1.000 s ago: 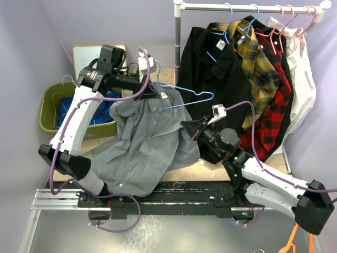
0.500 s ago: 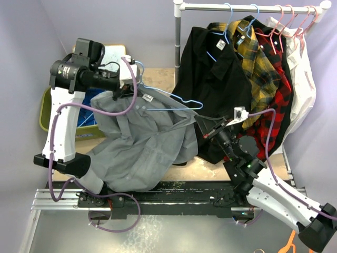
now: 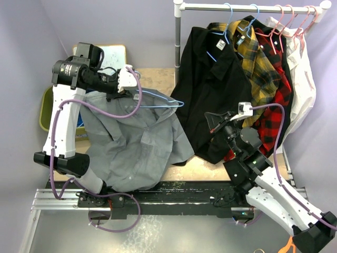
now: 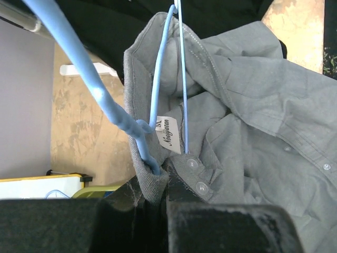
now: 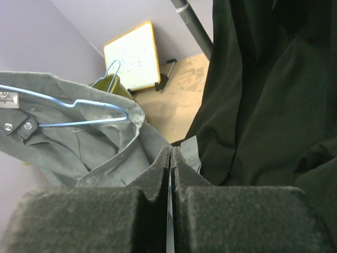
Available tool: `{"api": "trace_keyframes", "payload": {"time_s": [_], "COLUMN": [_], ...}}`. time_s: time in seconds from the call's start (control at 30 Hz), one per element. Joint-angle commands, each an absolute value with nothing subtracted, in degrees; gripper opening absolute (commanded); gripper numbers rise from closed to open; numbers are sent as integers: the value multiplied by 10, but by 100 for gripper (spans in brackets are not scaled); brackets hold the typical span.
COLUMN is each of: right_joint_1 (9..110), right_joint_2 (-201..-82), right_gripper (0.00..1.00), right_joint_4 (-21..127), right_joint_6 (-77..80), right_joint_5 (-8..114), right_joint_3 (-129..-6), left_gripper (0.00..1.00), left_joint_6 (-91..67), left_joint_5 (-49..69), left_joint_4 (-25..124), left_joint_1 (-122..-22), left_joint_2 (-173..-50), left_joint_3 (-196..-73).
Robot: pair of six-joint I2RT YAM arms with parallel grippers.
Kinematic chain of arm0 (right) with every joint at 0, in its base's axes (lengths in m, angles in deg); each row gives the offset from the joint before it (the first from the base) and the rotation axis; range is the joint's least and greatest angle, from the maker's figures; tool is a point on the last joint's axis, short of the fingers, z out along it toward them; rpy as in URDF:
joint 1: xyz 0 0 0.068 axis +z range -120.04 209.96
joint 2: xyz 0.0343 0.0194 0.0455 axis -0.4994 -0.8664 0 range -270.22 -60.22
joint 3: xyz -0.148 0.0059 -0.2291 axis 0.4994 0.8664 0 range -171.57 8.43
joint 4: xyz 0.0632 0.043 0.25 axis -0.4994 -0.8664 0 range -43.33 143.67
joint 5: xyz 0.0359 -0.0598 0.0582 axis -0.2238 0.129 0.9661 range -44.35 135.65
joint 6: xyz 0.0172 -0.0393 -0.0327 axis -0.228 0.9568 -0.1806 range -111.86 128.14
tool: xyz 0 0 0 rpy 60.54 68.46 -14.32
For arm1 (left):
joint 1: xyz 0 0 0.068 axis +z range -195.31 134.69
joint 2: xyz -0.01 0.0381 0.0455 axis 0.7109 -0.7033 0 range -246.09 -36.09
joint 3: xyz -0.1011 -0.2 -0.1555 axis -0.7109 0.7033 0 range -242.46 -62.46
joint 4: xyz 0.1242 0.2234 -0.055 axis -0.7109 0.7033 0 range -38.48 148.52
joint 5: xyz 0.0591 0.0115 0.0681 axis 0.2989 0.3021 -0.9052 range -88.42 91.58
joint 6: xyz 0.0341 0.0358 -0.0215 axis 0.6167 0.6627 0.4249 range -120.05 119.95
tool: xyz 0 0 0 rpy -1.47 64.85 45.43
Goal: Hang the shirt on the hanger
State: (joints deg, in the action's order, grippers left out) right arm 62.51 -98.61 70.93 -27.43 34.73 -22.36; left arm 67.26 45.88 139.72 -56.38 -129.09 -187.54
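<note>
— Lilac walls [image 3: 131, 26] are seen around a tan tabletop [image 3: 160, 76]. Where is the shirt [image 3: 137, 147] found?

— It is hung over the tabletop's left half, with its hem spilled past the near edge. Its collar is pinched by the closed left gripper [image 3: 124, 87], and the hanger [image 3: 158, 100] is threaded into the neck opening.

— And the right gripper [image 3: 210, 118]?

— Its fingers [image 5: 152, 174] are pressed together on nothing, just beside the black shirt [image 3: 210, 79] hung from the rail [image 3: 247, 7].

— How would the step be done well?

— The bare hanger arm, pointed toward the rail, is judged to need the shoulder drawn over it. The fabric edge should be taken near the arm's free end so that the wire is not dragged out, and the collar should be gripped firmly.

— What is given best by one view?

— In the left wrist view the neck label [image 4: 169, 138] and two buttons [image 4: 192, 164] are shown beside the hanger's twisted neck, a detail less clear from above. In the right wrist view the wire's end is seen close to the loose fabric edge. The whole drape is shown only from above.
</note>
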Motion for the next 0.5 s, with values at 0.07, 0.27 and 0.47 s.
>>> {"api": "trace_keyframes", "payload": {"time_s": [0.07, 0.27, 0.47], "right_joint_1": [626, 625, 623], "right_joint_2": [-1035, -1107, -1226], "right_gripper": [19, 71, 70], "right_joint_4": [753, 1107, 1248], "right_joint_6": [-253, -295, -293], "right_joint_5": [459, 542, 567], "right_joint_3": [-251, -112, -127], "left_gripper": [0, 0, 0], "left_joint_6": [703, 694, 691], "left_joint_5": [480, 514, 510], "left_joint_4": [1396, 1402, 1402], "left_joint_1": [-574, -574, -574], "left_joint_2": [-1274, -1269, -1261], "left_joint_3": [-1880, -1896, -1890]}}
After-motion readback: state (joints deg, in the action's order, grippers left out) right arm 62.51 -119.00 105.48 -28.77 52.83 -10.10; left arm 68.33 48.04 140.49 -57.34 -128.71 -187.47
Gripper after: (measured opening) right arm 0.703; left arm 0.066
